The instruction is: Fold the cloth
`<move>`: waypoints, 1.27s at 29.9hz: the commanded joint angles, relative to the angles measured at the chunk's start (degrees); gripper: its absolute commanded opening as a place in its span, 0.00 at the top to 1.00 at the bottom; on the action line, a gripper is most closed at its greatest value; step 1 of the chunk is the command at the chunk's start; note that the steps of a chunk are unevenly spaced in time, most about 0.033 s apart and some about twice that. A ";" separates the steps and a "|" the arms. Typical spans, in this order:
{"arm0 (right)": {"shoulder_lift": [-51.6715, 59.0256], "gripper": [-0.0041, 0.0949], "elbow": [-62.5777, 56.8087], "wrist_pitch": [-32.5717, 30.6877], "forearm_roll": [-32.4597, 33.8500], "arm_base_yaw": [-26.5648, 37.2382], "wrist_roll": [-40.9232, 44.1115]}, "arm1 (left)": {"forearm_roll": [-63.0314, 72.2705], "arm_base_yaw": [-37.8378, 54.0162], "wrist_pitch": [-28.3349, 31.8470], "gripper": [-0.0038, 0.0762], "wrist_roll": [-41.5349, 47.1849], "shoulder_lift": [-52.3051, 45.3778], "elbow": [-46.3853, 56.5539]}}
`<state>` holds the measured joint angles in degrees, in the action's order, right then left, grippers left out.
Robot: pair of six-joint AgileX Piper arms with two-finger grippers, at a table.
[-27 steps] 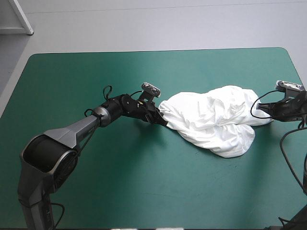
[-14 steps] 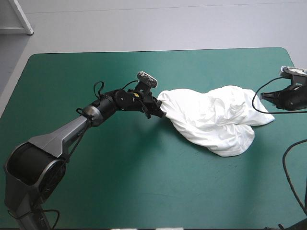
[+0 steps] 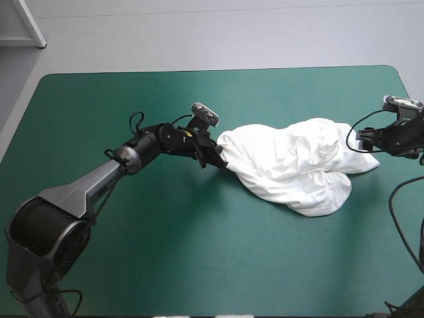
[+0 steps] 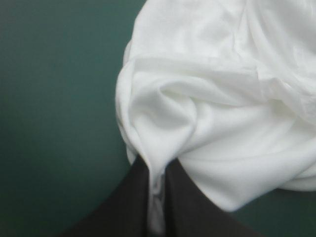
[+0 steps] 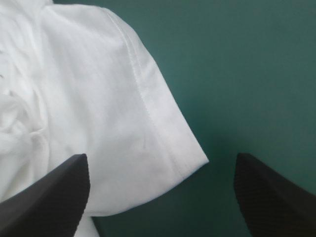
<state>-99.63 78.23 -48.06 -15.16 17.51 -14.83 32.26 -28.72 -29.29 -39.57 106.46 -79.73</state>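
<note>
White T-shirt (image 3: 291, 165): left hand (image 4: 157, 173) pinches its edge; right hand (image 5: 161, 160) spread before its corner.

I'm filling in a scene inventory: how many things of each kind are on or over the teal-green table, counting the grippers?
White T-shirt: 1
Black grippers: 2, the left gripper shut on the T-shirt, the right gripper open beside a sleeve
Total: 3
</note>
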 commanded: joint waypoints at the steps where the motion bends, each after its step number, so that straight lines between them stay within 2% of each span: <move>1: -0.57 0.23 1.81 2.39 -0.27 0.43 0.00 | 1.34 -0.11 0.55 0.93 1.01 -3.20 -1.84; 8: -5.72 0.23 1.81 2.37 0.19 0.43 0.50 | 1.34 -0.11 0.26 0.93 1.70 -3.20 -1.84; 10: -6.22 0.27 1.81 1.73 0.33 0.43 0.66 | 1.34 -0.11 0.26 0.93 1.70 -3.20 -1.84; 18: -6.22 0.59 1.57 -0.41 0.61 -1.99 1.12 | 1.34 -0.11 0.26 0.93 1.70 -3.20 -1.84; 23: -6.22 0.65 1.37 -0.80 0.68 -4.67 2.65 | 1.34 -0.11 0.26 0.93 1.70 -3.20 -1.84; 25: -6.22 0.71 1.37 -0.57 1.89 -5.68 2.93 | 1.34 -0.11 0.26 0.93 1.70 -3.20 -1.84; 29: -5.47 0.97 1.37 -0.23 2.63 -6.40 3.16 | 1.34 -0.11 0.26 0.93 1.70 -3.20 -1.84; 35: -1.28 0.97 4.09 0.16 7.89 -6.40 5.23 | 0.17 0.10 0.37 0.93 1.70 -3.63 -1.97; 38: 1.92 0.97 6.66 0.01 8.31 -6.40 5.23 | -2.84 0.66 1.33 0.93 3.50 -5.51 -1.97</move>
<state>-103.68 81.15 -49.13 -7.57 11.09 -9.91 30.58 -28.60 -30.48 -37.94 106.23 -79.73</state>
